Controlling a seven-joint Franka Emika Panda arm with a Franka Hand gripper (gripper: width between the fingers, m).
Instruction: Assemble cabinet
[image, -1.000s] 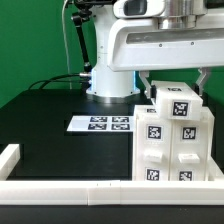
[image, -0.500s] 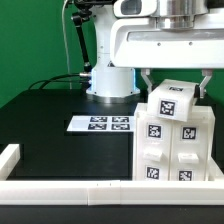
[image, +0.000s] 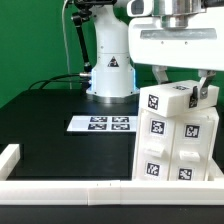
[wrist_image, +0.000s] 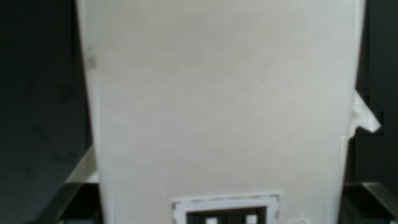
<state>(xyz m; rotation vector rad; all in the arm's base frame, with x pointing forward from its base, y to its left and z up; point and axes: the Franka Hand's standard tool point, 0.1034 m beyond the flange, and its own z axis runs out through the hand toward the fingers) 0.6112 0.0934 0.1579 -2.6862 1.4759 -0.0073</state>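
Note:
The cabinet (image: 178, 140) is a large white box with several black-and-white tags on its front. It stands on the black table at the exterior view's right, against the front rail. Its top part looks a little turned and tilted. My gripper (image: 182, 85) hangs right above it, with one finger on each side of the top, shut on it. In the wrist view the cabinet's plain white face (wrist_image: 214, 100) fills the picture, with one tag (wrist_image: 222, 212) at its edge. The fingers are mostly hidden there.
The marker board (image: 100, 124) lies flat on the table, to the exterior view's left of the cabinet. A low white border rail (image: 70, 187) runs along the front, with a side rail running back at the left. The arm's base (image: 112, 75) and cables (image: 55, 82) stand behind.
The arm has shifted toward the exterior view's right. The fingers have stayed shut on the cabinet's top, and the top now looks turned and tilted.

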